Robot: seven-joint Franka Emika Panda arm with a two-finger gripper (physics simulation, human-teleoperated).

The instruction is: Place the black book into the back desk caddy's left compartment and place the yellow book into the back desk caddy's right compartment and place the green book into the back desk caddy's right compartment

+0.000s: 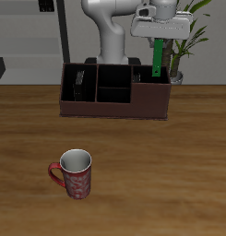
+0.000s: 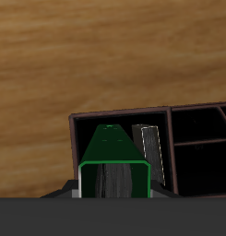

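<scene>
My gripper point(image 1: 158, 42) is shut on the green book point(image 1: 158, 57) and holds it upright just above the back desk caddy point(image 1: 114, 109), over the end compartment nearest the plant. In the wrist view the green book point(image 2: 113, 152) hangs over that compartment, where another book point(image 2: 149, 152) stands with its pale pages showing. A greyish sliver point(image 1: 137, 74) of it shows in the exterior view. The black book point(image 1: 82, 83) stands in the caddy's opposite end compartment.
A red patterned mug point(image 1: 76, 173) stands on the wooden table nearer the front edge. A potted plant point(image 1: 184, 46) stands behind the caddy, close to the gripper. The robot's base point(image 1: 110, 41) is just behind the caddy.
</scene>
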